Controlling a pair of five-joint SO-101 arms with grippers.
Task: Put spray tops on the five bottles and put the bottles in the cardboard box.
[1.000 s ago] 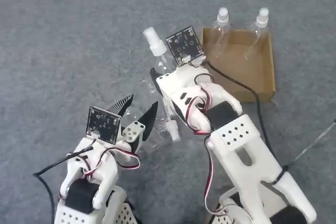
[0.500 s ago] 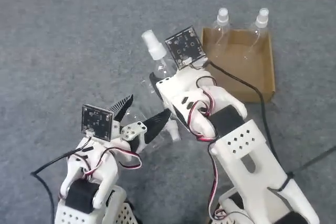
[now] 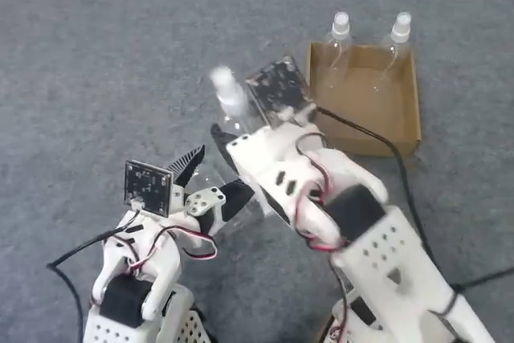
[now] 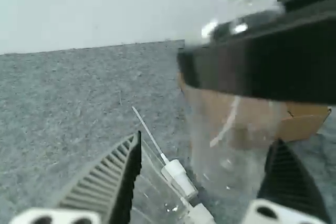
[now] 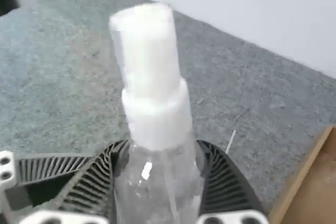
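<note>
Grey, nubby carpet (image 3: 96, 78) covers the table. At 1 o'clock sits the cardboard box (image 3: 414, 118), with two clear bottles (image 3: 338, 38) leaning inside. Near centre, the right claw (image 5: 160, 182) is clamped on a clear bottle (image 5: 152, 174) with a white spray top (image 5: 147, 61); the arm hides its base. At 7 o'clock the left claw (image 4: 205, 150) gapes wide, holding nothing, over a loose top (image 4: 176, 174) with a thin tube.

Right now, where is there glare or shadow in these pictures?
Right wrist view: a white glint on the clear bottle held in the right gripper. Left wrist view: bright spots high on that bottle. High view: even light, only faint shadow on the carpet.
</note>
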